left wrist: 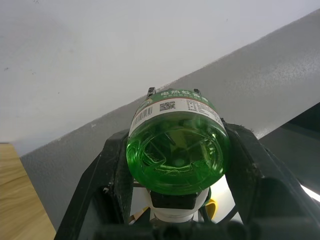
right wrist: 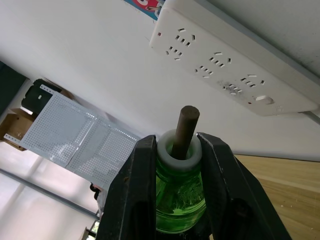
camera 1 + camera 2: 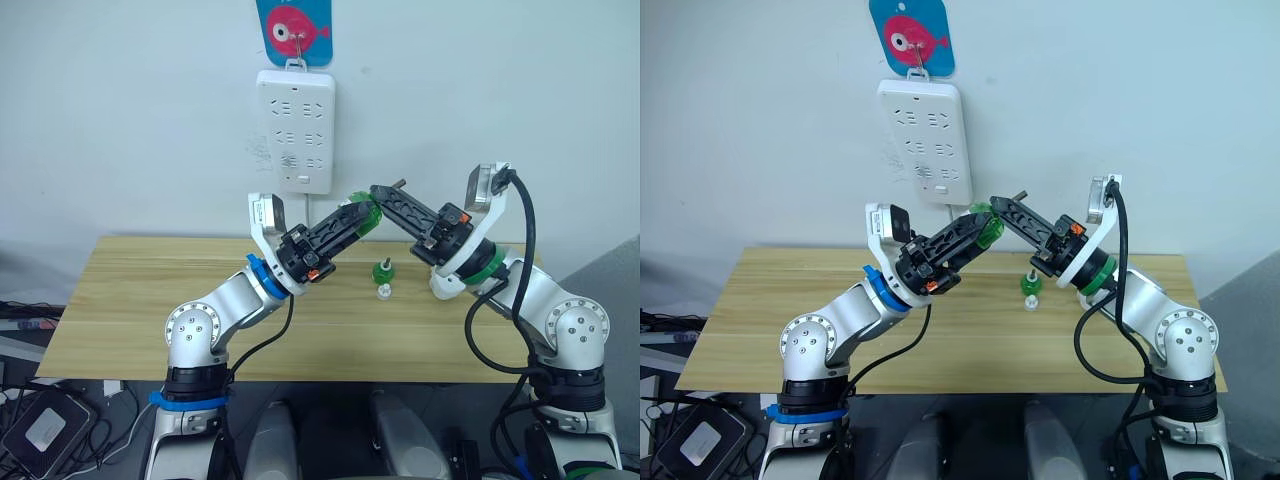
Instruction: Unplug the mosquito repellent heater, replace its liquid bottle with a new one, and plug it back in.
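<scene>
Your left pincer (image 3: 362, 214) pinches a green translucent liquid bottle (image 1: 176, 145). Your right pincer (image 3: 385, 194), tips nearly meeting the left's above the wooden desk (image 3: 130, 300), clamps the same green bottle near its brown wick (image 2: 181, 180).

- A robot test lab — a bare light wooden table (image 3: 150, 300) against a plain white wall (image 3: 120, 120).
- A white perforated metal panel (image 2: 70, 132) and loose black cables (image 3: 20, 320) nearby.
</scene>
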Controlling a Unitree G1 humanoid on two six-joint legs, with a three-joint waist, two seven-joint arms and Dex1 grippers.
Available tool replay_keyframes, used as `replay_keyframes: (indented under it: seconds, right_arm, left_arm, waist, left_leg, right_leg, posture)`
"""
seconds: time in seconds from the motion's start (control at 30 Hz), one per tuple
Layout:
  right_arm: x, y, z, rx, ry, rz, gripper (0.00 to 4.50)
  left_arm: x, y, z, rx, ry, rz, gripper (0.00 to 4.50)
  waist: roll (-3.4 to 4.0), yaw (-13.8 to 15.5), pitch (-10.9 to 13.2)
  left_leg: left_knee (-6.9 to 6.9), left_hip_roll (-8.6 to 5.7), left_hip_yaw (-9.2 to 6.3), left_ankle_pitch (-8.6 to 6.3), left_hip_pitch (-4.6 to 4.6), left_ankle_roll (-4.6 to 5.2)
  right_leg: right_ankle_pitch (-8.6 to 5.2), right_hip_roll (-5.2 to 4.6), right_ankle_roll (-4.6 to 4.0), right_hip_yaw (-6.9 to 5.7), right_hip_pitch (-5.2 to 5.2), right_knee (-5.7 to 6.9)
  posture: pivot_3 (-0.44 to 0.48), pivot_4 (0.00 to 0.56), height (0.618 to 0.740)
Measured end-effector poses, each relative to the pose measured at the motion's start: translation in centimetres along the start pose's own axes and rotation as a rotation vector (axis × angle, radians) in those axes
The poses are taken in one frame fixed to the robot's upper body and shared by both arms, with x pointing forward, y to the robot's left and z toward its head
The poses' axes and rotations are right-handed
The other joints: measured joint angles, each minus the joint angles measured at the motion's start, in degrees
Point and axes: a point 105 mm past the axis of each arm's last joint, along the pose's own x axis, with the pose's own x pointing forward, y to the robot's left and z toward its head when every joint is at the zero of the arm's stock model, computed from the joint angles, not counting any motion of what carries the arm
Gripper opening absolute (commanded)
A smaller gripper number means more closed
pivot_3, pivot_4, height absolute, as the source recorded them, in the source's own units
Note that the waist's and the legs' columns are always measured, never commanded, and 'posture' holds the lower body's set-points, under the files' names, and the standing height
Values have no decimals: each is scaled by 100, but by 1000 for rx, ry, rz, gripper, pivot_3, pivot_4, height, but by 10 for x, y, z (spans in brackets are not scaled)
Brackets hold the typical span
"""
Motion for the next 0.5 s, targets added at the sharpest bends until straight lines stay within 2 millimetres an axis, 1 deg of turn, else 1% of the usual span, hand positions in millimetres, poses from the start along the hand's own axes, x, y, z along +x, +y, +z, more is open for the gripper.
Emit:
replay_keyframes:
  seconds: [0.1,0.13,0.17,0.2,0.27,0.37,0.4,0.43,0.5]
  right_arm:
    - [-1,1,0,10,8,5,862]
    - [-2,1,0,16,9,5,1599]
    - [-2,2,0,25,8,10,1767]
    - [-3,3,0,36,7,17,2186]
    - [-4,2,1,39,8,9,2761]
    - [-17,-12,6,5,8,-75,3853]
    - [-23,-19,11,-20,2,-122,4192]
    - [-29,-28,14,-53,9,-177,4477]
    - [-46,-51,17,-154,56,-325,4500]
  left_arm:
    - [0,-1,-1,0,2,-4,2263]
    - [0,-1,-1,1,4,-5,2263]
    - [-1,-1,-1,0,2,-6,2263]
    - [-2,0,-1,-3,-2,-3,2263]
    - [-4,1,-2,-8,-5,4,2263]
    - [-7,1,-1,7,4,20,2263]
    - [-10,1,0,17,7,29,2263]
    - [-12,1,0,28,14,37,2263]
    - [-20,3,0,62,36,76,2263]
  waist:
    - [0,0,0]
    - [0,0,0]
    - [0,0,0]
    - [0,0,0]
    - [0,0,0]
    - [0,8,0]
    - [0,10,0]
    - [0,14,0]
    - [0,16,0]
  left_leg:
    - [-1,0,0,0,-1,0]
    - [-1,0,0,0,-1,0]
    - [-1,0,0,0,-1,0]
    - [-1,0,0,0,-1,0]
    - [-1,0,0,0,-1,0]
    - [-1,-1,0,0,-3,0]
    - [-1,-1,1,0,-4,0]
    - [-1,-1,2,0,-4,0]
    - [-4,-1,5,0,-4,1]
  right_leg:
    - [0,0,0,0,0,-2]
    - [0,0,0,0,0,-2]
    - [0,0,0,1,0,-2]
    - [0,0,0,0,0,-2]
    - [0,0,0,0,0,-2]
    - [0,0,0,1,0,-6]
    - [0,0,1,2,0,-8]
    - [1,0,2,3,0,-11]
    - [1,0,3,6,0,-15]
  posture:
    - [-168,198,725]
    - [-168,199,725]
    - [-168,200,725]
    - [-168,200,725]
    - [-167,202,725]
    - [-165,205,725]
    - [-166,210,725]
    - [-168,212,725]
    - [-170,216,725]
